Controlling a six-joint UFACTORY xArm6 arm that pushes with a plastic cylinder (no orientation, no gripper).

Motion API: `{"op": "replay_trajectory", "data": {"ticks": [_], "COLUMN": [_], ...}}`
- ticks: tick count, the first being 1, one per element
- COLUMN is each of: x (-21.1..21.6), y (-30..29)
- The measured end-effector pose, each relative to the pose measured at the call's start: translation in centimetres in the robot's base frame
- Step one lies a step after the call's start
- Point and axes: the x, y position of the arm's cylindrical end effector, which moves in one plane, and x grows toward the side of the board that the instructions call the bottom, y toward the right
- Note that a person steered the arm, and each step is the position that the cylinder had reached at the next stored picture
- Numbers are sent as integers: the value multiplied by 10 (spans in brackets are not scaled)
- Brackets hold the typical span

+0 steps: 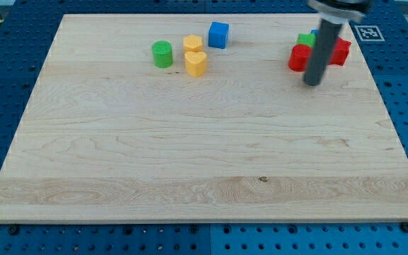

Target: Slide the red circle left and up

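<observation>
A red block [299, 58], the red circle as far as its rounded shape shows, lies near the view's top right on the wooden board [190, 156]. The dark rod crosses its right side, and my tip [311, 82] rests on the board just below and right of it. Whether the tip touches it is unclear. A second red block [341, 51], shape unclear, sits just right of the rod. A green block [305, 40] is partly hidden right above the red circle.
At the view's top centre left stand a green circle [162, 54], a yellow hexagon [193, 43], a yellow heart [196, 64] and a blue cube [219, 35]. The board's top edge runs close behind the red blocks.
</observation>
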Motion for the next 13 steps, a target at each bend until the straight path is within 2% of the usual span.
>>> {"op": "replay_trajectory", "data": {"ticks": [1, 3, 13], "x": [-1, -22, -52], "y": [41, 37, -99]}}
